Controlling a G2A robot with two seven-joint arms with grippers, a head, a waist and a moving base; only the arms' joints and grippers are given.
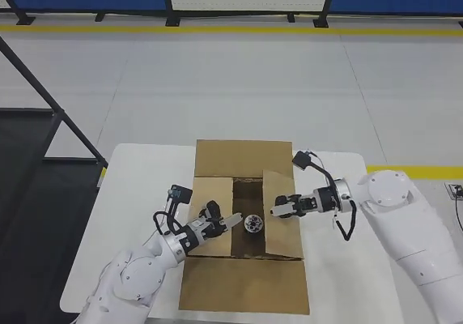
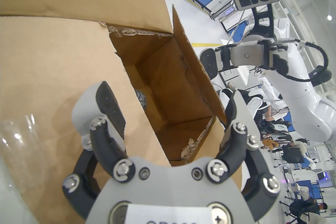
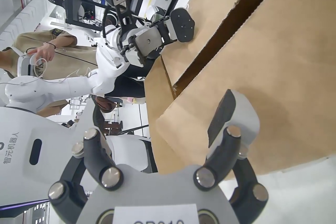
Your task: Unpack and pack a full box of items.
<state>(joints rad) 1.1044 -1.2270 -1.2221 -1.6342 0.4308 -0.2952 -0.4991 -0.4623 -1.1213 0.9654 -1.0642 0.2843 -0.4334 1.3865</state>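
The left gripper [image 1: 230, 219] and right gripper [image 1: 278, 209] are held over the side flaps of the cardboard box [image 1: 244, 158], pointed at each other — fingers of both spread, empty. The box is set on the table [image 1: 134, 194], mouth upward, long axis running left to right in front of the robot, a small dark item [image 1: 253, 223] inside.

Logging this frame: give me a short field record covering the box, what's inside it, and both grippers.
surface: white table
box: cardboard box, near and far flaps folded out flat, side flaps partly over the opening with a gap between them
contents: one small dark-and-silver item on the box floor; what it is cannot be told
left gripper: fingers open, above one side flap's edge, holding nothing
right gripper: fingers open, above the opposite side flap's edge, holding nothing
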